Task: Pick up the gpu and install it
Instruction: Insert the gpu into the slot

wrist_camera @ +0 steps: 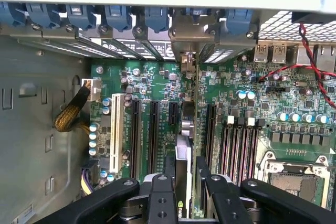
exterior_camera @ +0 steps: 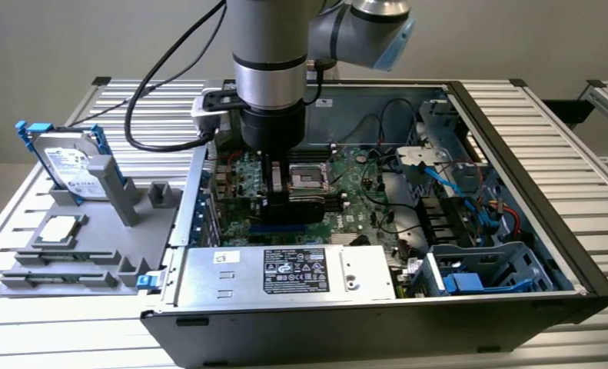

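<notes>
Pincer (wrist_camera: pixel 186 170) clasps the gpu (wrist_camera: pixel 188 124) edge-on, arm (exterior_camera: pixel 267 54) pointing straight down over the motherboard (wrist_camera: pixel 147 77).

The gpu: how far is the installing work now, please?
Done: pickup, since the end effector is closed on the gpu, held on edge. In hand: the card stands inside the open case, at the motherboard slots, its bracket end toward the rear openings. Left: I cannot tell whether it sits in a slot; the grip is not yet released.
</notes>
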Available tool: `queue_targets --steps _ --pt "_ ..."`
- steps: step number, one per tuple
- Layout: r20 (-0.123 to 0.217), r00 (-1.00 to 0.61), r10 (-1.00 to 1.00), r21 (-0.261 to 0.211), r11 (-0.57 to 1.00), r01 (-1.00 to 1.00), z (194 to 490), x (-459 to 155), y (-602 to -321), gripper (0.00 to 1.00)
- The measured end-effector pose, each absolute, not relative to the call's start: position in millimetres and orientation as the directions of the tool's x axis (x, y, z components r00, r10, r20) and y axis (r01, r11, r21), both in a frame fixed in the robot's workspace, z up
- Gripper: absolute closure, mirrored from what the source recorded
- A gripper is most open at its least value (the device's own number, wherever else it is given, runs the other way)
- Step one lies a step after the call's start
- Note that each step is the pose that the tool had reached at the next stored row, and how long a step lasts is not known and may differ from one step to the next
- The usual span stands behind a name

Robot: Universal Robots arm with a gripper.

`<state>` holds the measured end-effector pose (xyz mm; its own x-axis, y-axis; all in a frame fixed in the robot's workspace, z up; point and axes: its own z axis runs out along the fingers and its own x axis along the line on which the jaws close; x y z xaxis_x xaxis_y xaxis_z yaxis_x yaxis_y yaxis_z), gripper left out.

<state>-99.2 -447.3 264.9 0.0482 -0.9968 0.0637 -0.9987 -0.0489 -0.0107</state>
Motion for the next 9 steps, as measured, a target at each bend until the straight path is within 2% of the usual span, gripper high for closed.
queue_targets --steps 9 --pt "0.062 0.048 -0.997 -0.012 -0.049 -0.999 264.9 -99.3 -447.3 0.73"
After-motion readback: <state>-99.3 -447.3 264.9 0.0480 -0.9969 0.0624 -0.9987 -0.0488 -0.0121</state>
